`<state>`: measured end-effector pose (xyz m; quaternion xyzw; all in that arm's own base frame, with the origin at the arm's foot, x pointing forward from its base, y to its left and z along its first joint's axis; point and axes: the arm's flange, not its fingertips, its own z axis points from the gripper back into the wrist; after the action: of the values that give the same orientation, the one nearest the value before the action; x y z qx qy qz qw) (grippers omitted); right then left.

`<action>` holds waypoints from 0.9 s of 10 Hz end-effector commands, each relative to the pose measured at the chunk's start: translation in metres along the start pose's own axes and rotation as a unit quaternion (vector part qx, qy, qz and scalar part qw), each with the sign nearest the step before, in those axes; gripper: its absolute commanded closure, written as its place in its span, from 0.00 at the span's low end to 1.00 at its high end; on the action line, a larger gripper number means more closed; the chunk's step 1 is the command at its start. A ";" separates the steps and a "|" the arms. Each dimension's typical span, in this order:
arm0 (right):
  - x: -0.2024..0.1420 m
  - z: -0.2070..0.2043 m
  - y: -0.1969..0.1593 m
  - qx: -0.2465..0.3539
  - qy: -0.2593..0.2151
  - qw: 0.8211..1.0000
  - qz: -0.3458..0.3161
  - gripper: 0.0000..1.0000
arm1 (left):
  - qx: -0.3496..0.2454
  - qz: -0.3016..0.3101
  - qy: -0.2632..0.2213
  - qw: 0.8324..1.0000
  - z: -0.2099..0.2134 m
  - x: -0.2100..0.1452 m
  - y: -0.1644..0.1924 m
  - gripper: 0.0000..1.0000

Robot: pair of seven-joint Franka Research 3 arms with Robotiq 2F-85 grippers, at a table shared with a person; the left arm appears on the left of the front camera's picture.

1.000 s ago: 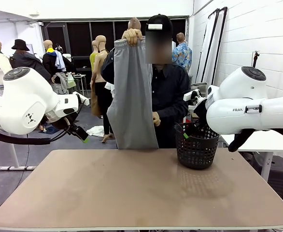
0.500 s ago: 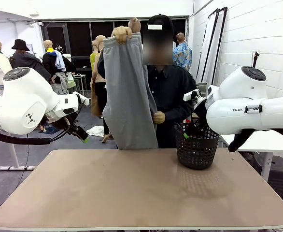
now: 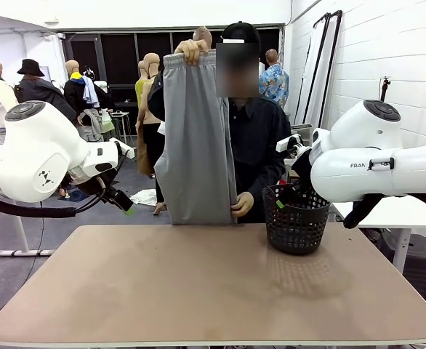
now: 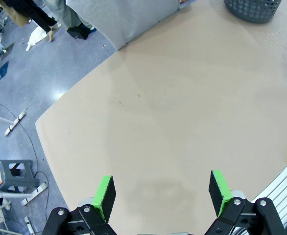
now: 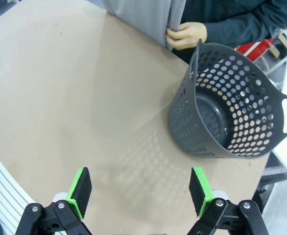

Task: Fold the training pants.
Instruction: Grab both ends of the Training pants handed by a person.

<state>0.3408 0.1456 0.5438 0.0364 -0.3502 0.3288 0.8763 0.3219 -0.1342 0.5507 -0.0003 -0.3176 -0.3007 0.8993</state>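
"FRAN" on right arm (image 3: 376,174); person (image 3: 260,145) holds training pants (image 3: 196,138) up over bench (image 3: 162,291) far edge; mesh basket (image 3: 295,227) beside; left end effector (image 4: 163,192), right end effector (image 5: 141,192) apart, empty

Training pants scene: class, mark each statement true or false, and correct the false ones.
1. A person's hand holds the training pants up by the waistband. True.
2. The black mesh basket holds folded clothes. False: it looks empty.
3. The left gripper grips the pants. False: it hangs open above the bare table.
4. The right gripper is open. True.
5. The basket lies tipped on its side. False: it stands upright on the table.
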 end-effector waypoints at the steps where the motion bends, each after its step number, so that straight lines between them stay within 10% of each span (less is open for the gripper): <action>1: 0.000 0.000 0.001 0.001 -0.001 1.000 0.001 0.00 | -0.004 -0.001 0.000 1.000 0.000 -0.001 -0.001 0.00; 9: 0.000 0.000 0.001 0.001 -0.001 1.000 0.001 0.00 | -0.004 -0.001 0.000 1.000 0.000 -0.001 -0.001 0.00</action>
<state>0.3408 0.1456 0.5438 0.0364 -0.3502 0.3288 0.8763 0.3219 -0.1342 0.5507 -0.0003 -0.3176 -0.3007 0.8993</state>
